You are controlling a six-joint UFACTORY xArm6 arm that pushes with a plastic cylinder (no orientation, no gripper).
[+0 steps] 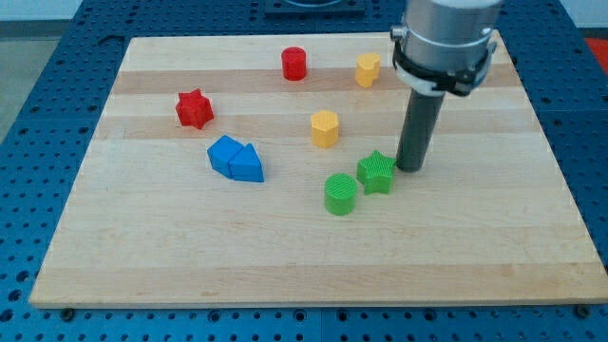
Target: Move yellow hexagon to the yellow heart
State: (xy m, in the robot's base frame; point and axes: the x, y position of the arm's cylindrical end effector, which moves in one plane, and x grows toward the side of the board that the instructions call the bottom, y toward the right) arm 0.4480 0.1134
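The yellow hexagon (325,128) stands near the middle of the wooden board (142,256). The yellow heart (369,69) is apart from it, toward the view's top and slightly right. My tip (410,169) rests on the board to the lower right of the hexagon, well clear of it. It sits right beside the right edge of a green star (376,172). The rod and the arm's grey body rise above it toward the view's top right.
A green cylinder (340,194) stands at the star's lower left, almost touching it. Two blue blocks (236,159) sit together left of centre. A red star (194,108) is at the left and a red cylinder (294,64) near the top.
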